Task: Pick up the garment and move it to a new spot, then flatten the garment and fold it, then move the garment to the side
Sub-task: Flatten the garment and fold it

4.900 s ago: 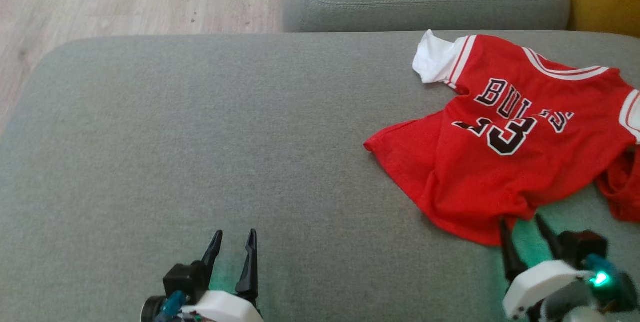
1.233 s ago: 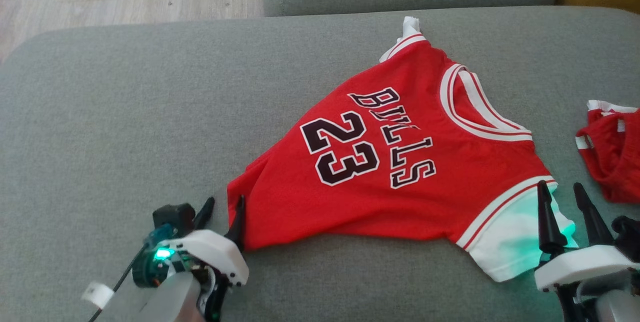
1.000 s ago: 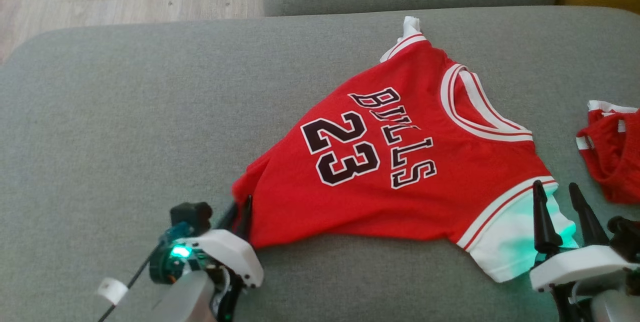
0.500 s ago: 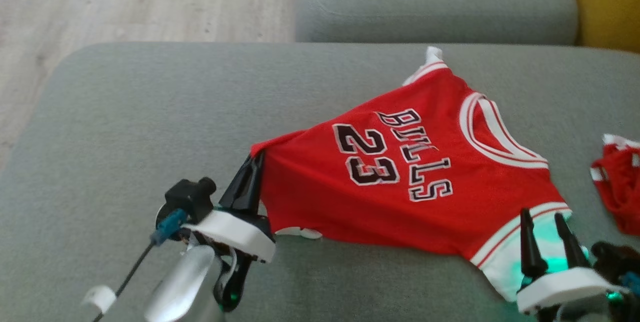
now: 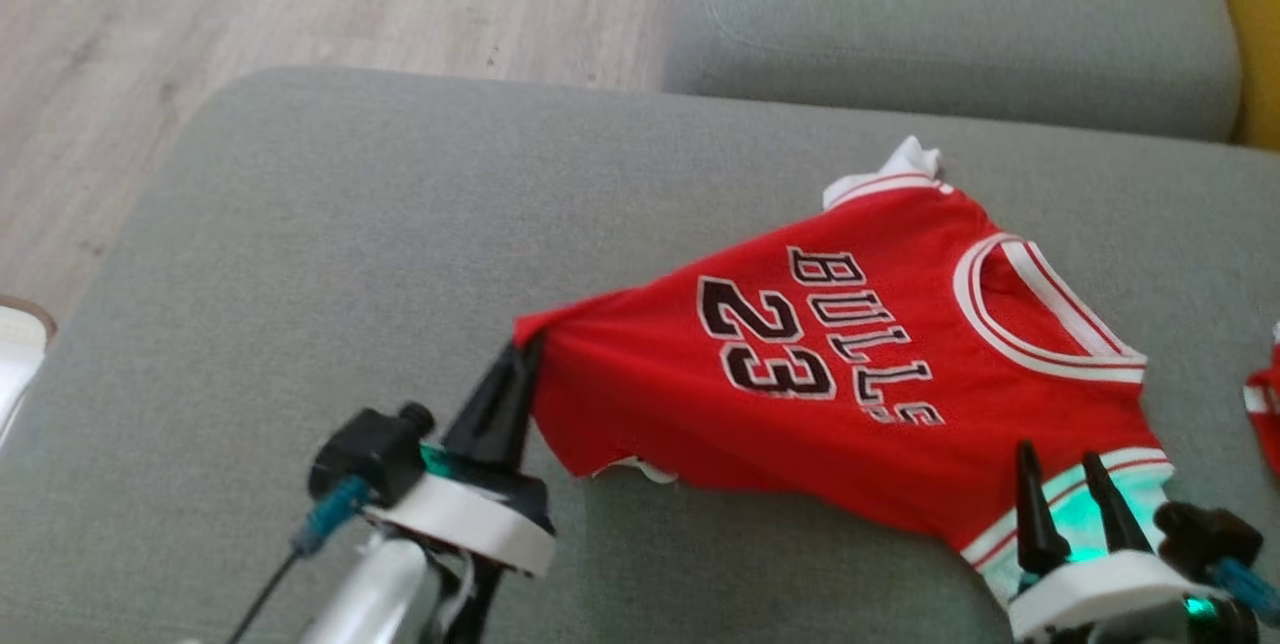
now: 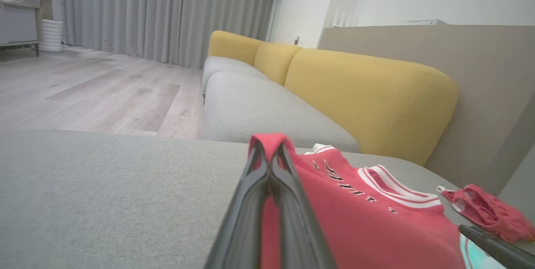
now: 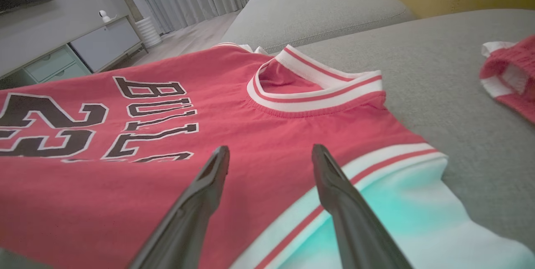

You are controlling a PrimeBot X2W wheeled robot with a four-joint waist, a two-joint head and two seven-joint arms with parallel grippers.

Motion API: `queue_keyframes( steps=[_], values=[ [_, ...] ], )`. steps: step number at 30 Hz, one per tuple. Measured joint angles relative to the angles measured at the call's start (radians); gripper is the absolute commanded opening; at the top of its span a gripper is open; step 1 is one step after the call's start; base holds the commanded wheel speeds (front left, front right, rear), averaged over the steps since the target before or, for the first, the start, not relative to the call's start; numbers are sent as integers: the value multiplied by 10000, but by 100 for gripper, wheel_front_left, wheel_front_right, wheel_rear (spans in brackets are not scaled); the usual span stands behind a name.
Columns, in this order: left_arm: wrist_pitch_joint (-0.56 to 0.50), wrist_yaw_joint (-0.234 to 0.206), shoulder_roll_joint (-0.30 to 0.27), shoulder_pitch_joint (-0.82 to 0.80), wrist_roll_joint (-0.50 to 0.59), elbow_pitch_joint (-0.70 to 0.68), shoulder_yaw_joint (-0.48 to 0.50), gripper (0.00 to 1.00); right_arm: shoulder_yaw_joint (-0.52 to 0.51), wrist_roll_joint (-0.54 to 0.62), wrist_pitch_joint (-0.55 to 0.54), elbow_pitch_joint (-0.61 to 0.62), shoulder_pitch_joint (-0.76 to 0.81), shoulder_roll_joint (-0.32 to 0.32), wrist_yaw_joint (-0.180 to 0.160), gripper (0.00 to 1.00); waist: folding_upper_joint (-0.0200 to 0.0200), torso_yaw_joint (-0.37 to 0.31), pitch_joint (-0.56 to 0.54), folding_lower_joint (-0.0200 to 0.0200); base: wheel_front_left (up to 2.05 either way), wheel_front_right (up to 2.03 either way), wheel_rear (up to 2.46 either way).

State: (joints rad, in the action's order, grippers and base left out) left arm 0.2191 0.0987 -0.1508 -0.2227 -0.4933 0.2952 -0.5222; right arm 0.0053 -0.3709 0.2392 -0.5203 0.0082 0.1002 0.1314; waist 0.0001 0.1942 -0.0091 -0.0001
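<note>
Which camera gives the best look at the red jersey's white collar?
The right wrist view: the collar lies close, whole and sharp. The head view shows the collar smaller, from above; the left wrist view catches a thin slanted strip of it.

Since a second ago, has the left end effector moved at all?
Yes. The left end effector has closed on the jersey at its hem corner and risen, lifting that corner off the grey seat cushion where it lay.

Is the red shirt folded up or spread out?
Spread out: the red shirt lies front up on the grey sofa, its whole front showing.
</note>
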Motion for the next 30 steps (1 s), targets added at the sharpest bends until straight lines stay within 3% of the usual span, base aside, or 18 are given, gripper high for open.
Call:
queue_keyframes(
  steps=[14,26,27,28,30],
  values=[
    [-1032,263,-742,-3555,-963,3580,456,0,1133,-84,15,67,-1288,71,0,100,0,-1264,1238,2,0,0,0],
    [42,336,-1093,-5231,-1252,5718,-33,2,1432,-167,84,-111,-1663,40,0,100,0,-2101,1636,1,0,0,0],
    [107,336,-1095,-5299,-1204,5868,-61,44,1455,-167,84,-119,-1674,27,0,100,0,-2118,1612,1,0,0,0],
    [130,336,-1091,-5324,-1231,6023,-31,100,1482,-167,86,-128,-1690,8,0,100,0,-2133,1582,1,0,0,0],
    [234,336,-1081,-5310,-1237,6312,29,100,1496,-157,86,-119,-1750,-27,0,100,0,-2153,1509,1,0,0,0]
  ],
)
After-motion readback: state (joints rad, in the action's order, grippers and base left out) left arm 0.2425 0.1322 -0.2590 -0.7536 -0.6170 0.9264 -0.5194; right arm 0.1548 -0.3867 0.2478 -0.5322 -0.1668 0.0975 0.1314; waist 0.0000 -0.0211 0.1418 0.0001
